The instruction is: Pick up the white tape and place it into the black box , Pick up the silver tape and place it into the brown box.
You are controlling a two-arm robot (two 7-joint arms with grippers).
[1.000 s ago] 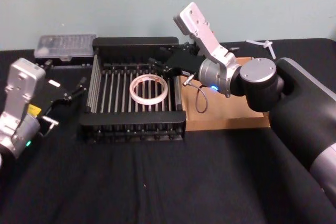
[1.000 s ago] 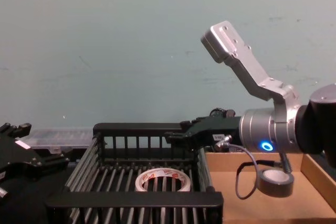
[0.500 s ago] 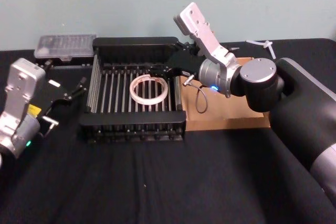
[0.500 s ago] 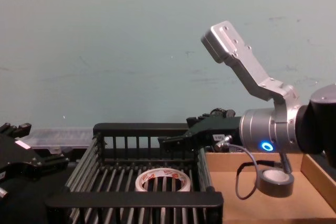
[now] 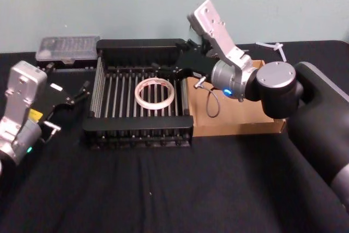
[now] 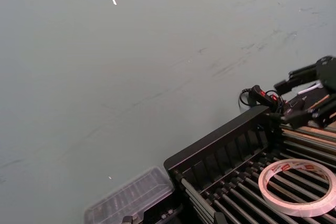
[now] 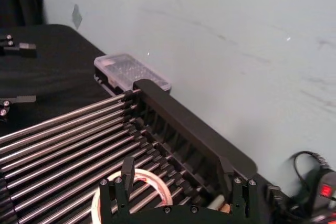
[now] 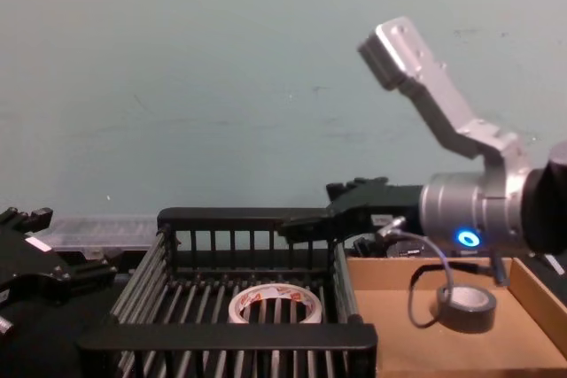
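On black table cloth (image 5: 163, 189) before pale wall (image 5: 136, 4), both grippers spread, empty.

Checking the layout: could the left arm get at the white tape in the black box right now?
Probably yes: the white tape lies flat in the open-topped black box, and the left gripper sits just outside its wall.

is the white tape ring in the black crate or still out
In. The thin white tape ring lies flat on the barred floor of the black slatted crate, free of the right gripper above the crate's far side.
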